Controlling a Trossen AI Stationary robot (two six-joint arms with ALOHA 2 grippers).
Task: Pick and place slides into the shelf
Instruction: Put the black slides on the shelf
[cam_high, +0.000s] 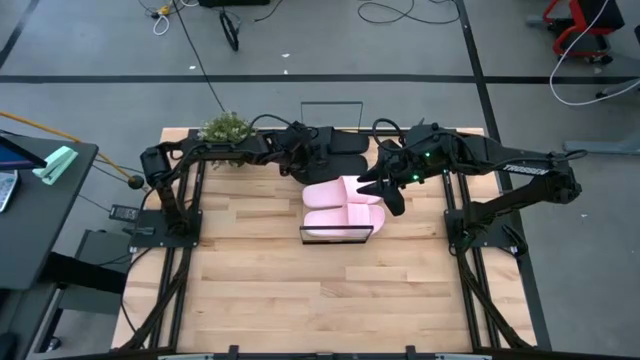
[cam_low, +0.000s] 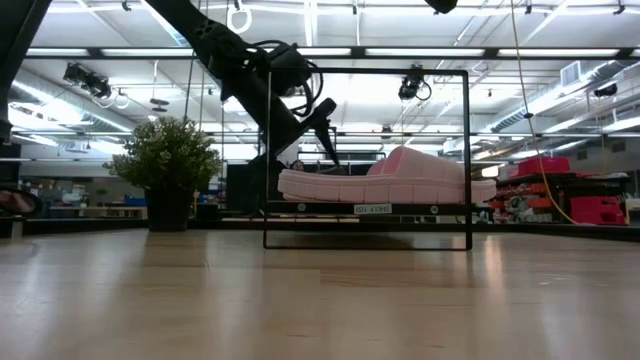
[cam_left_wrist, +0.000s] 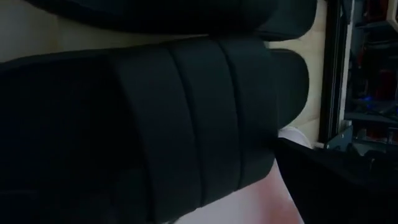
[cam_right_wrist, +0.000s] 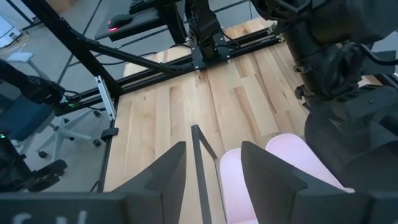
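Two pink slides (cam_high: 342, 205) lie on the shelf (cam_high: 337, 237); right hand (cam_right_wrist: 211, 163) spread above, left hand's state unclear.

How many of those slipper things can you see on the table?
4. Two pink slides lie side by side on the shelf mid-table. Two black slides lie just behind them toward the far edge, partly hidden by the left gripper.
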